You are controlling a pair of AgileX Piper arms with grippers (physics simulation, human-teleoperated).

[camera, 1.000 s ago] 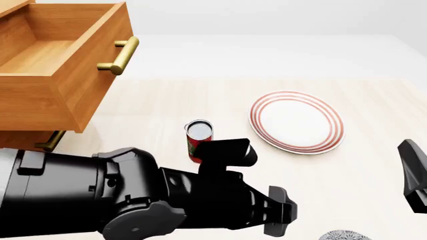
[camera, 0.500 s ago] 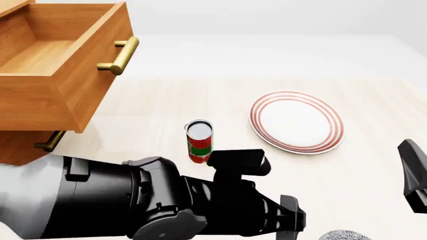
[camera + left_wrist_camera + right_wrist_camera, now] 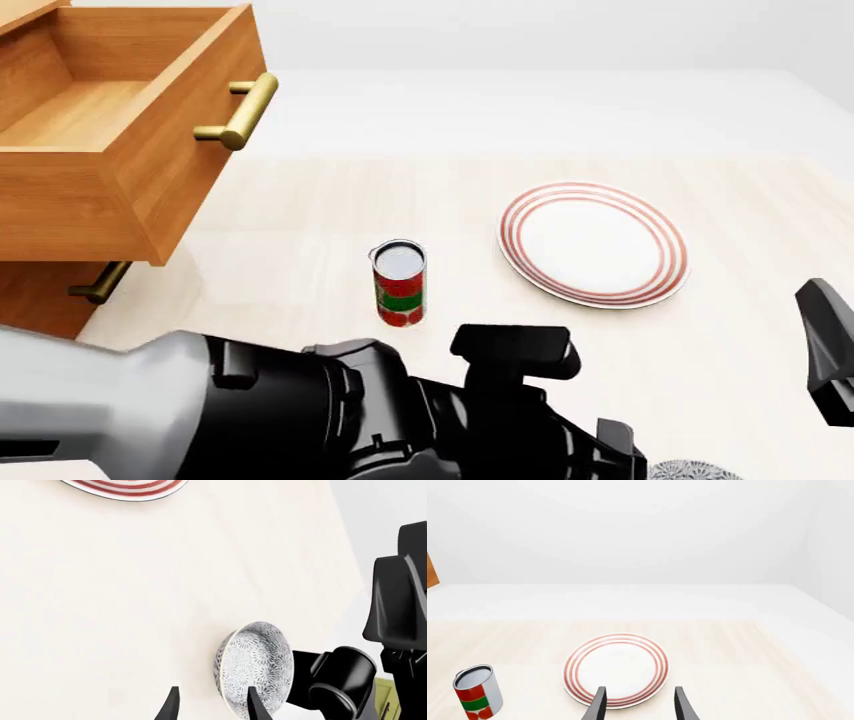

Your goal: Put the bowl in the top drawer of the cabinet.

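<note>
The bowl (image 3: 257, 667), white with a dense dark floral pattern, sits at the table's near edge. In the front view only a sliver of the bowl (image 3: 691, 470) shows at the bottom. My left gripper (image 3: 212, 708) is open and close to the bowl; one fingertip (image 3: 255, 705) overlaps the rim, while the other lies over bare table. The cabinet (image 3: 40, 290) stands at the far left, and its top drawer (image 3: 120, 130) is pulled out and empty. My right gripper (image 3: 639, 708) is open and holds nothing, hovering near the plate (image 3: 617, 669).
A red and green can (image 3: 399, 283) stands upright mid-table. The red-ringed plate (image 3: 594, 243) lies to its right. The lower drawer's brass handle (image 3: 100, 282) pokes out below the open drawer. My left arm (image 3: 374, 420) fills the near foreground. The right arm (image 3: 827, 350) is at the right edge.
My left arm has reached further right and toward the near edge, closing on the bowl. The right arm, can, plate and drawer have not moved.
</note>
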